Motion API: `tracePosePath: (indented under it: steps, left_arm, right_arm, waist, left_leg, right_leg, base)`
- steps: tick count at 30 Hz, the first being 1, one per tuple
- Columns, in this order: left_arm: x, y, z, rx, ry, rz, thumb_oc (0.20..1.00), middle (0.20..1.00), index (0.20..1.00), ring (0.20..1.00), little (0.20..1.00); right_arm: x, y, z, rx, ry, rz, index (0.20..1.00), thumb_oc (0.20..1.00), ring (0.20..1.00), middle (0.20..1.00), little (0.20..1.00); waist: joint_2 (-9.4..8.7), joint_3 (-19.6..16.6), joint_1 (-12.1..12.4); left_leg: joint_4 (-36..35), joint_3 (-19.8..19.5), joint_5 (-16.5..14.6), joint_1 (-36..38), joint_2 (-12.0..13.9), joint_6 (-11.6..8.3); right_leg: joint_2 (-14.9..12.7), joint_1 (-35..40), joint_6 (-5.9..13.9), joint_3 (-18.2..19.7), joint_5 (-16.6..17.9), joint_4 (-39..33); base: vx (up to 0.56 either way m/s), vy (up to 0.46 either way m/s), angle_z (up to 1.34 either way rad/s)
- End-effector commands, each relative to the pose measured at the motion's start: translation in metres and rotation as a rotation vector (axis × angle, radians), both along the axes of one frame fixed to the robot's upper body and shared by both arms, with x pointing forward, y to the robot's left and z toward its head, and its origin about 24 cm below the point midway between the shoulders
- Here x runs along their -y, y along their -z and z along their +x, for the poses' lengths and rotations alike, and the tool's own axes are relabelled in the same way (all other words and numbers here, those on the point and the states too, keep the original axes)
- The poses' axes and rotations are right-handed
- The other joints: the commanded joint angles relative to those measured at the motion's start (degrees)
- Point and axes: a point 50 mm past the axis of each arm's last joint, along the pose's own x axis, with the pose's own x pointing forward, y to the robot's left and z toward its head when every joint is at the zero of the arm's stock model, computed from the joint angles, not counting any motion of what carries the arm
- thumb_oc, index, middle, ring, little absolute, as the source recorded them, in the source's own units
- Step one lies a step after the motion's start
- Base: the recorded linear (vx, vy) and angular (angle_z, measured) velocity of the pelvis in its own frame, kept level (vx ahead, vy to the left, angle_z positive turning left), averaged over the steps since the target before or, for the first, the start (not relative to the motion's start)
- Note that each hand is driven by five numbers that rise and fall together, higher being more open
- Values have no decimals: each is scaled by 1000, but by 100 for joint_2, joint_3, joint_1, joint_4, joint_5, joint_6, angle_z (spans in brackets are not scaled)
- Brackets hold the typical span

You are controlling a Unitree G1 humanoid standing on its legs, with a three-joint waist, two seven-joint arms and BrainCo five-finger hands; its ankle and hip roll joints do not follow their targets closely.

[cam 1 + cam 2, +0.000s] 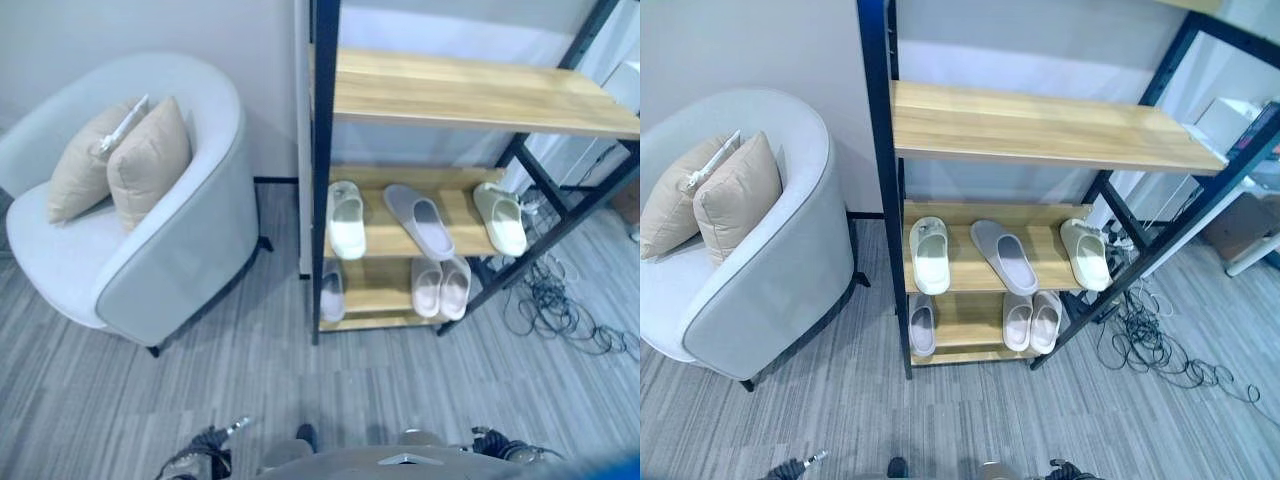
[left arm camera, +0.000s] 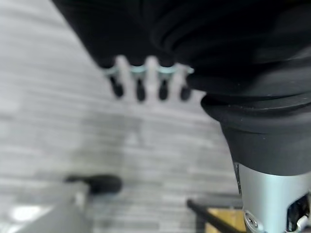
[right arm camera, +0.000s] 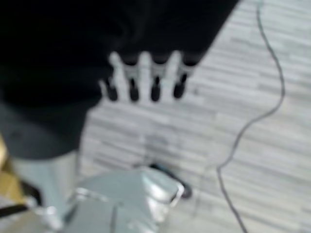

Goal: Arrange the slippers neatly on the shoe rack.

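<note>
Left eye view has the armchair [image 1: 130,210] beside the shoe rack [image 1: 324,150]. 3 slippers sit on the middle shelf; the grey slipper [image 1: 418,220] lies skewed and needs straightening next, I'd guess. Wrist views add the left hand [image 2: 146,80] and right hand [image 3: 146,77], fingers straight, empty, over floor.

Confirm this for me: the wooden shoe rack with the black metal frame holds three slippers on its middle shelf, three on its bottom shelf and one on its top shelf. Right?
Not quite. The top shelf of the wooden shoe rack with the black metal frame is bare, as the right eye view shows. The middle shelf does hold three: a cream slipper, a grey slipper and a pale green slipper. The bottom shelf holds three pale slippers.
</note>
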Motion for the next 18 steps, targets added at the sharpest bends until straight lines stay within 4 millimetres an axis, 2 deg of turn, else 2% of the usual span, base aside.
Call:
tracePosePath:
  steps: [1,2,3,6,8,11,14,18]
  left_arm:
    - [-2,-3,9,13,77,58,1000,1000,1000,1000,1000]
    - [-2,-3,9,13,77,58,1000,1000,1000,1000,1000]
    - [-5,-4,10,13,99,74,1000,1000,1000,1000,1000]
    - [-2,-3,8,4,148,82,1000,1000,1000,1000,1000]
    - [11,1,4,-7,206,61,1000,1000,1000,1000,1000]
    - [19,5,-3,-29,226,44,1000,1000,1000,1000,1000]
    - [25,11,-21,-91,226,28,1000,1000,1000,1000,1000]
    - [27,13,-30,-114,218,15,1000,1000,1000,1000,1000]
  right_arm:
    - [11,-9,24,69,-14,-42,1000,1000,1000,1000,1000]
    - [11,-9,24,68,-14,-42,1000,1000,1000,1000,1000]
    - [13,-8,19,57,-11,-48,1000,1000,1000,1000,1000]
    - [14,-8,18,49,-22,-53,1000,1000,1000,1000,1000]
    - [14,-7,15,48,-35,-57,1000,1000,1000,1000,1000]
    - [20,-9,16,70,-19,-76,1000,1000,1000,1000,1000]
    - [20,-12,23,107,-28,-86,1000,1000,1000,1000,1000]
    - [17,-13,28,130,-39,-76,1000,1000,1000,1000,1000]
  waist:
    - [78,-49,-55]
    - [82,-38,-55]
    - [-52,-130,-63]
    - [-66,-197,-46]
    - [6,-281,-69]
    - [91,-297,-93]
    - [173,-313,-96]
    - [227,-327,-102]
  left_leg:
    - [692,-479,-520,-406,179,-414]
    - [692,-480,-524,-392,184,-414]
    - [722,-456,-611,-366,156,-480]
    - [681,-426,-523,-297,275,-577]
    - [389,-476,-319,-180,517,-726]
    - [139,-537,-124,-106,691,-831]
    - [-170,-559,101,15,870,-952]
    - [-315,-579,210,49,950,-1017]
  right_leg:
    - [-246,67,148,129,537,-1161]
    - [-241,88,147,124,544,-1177]
    - [-241,320,284,222,517,-1648]
    - [-146,441,304,253,560,-1805]
    - [45,605,232,202,469,-1944]
    - [203,725,163,121,361,-2040]
    - [403,865,87,28,247,-2190]
    - [514,958,46,-30,212,-2325]
  base:
    - [113,-325,-14]
    - [117,-360,-16]
    - [94,-277,-12]
    - [76,-231,9]
    - [80,-267,23]
    - [42,-191,8]
    - [22,-151,4]
    - [11,-97,3]
